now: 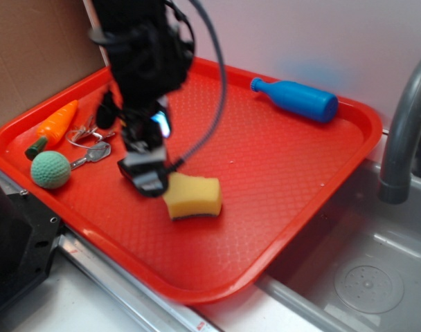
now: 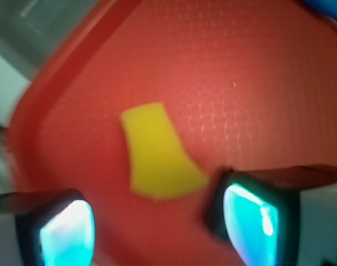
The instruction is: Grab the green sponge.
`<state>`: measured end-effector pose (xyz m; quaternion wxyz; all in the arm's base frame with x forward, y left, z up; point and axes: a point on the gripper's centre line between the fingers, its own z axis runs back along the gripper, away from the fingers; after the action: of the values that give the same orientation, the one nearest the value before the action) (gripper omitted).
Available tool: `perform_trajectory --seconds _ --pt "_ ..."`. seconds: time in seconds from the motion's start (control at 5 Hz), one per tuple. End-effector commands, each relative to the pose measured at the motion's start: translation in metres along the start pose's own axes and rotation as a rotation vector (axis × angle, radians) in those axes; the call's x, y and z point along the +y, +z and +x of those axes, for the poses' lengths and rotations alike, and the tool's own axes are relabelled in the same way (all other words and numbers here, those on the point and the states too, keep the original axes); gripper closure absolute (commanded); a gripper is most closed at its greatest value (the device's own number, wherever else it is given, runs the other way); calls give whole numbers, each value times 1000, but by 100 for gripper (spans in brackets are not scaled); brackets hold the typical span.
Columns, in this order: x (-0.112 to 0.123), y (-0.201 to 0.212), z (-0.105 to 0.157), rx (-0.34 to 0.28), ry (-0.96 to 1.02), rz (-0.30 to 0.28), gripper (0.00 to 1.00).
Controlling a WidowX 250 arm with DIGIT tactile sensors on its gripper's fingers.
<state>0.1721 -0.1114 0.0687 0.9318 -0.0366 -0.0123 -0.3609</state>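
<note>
The green sponge (image 1: pixel 192 196) is a yellow foam block with a thin dark layer on its underside, lying flat on the red tray (image 1: pixel 280 173) near the tray's front middle. In the wrist view the sponge (image 2: pixel 159 152) shows as a blurred yellow shape just ahead of the jaws. My gripper (image 1: pixel 149 174) hangs just left of the sponge, low over the tray, right next to the sponge's left edge. It is open; both fingers (image 2: pixel 251 217) stand wide apart with bare tray between them. Gripper (image 2: pixel 157 224).
A blue bottle (image 1: pixel 297 98) lies at the tray's back right. At the left sit an orange carrot toy (image 1: pixel 55 124), a green knitted ball (image 1: pixel 50 170) and keys (image 1: pixel 91 146). A grey faucet (image 1: pixel 404 131) and sink basin (image 1: pixel 363 283) lie to the right.
</note>
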Motion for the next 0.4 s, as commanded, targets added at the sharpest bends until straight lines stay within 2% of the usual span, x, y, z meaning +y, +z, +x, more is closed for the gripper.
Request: perform_trajectory --seconds 0.0,0.2 --pt "-6 -36 -5 -25 -66 -18 0" --pt "-31 -54 -38 -80 27 -50 100"
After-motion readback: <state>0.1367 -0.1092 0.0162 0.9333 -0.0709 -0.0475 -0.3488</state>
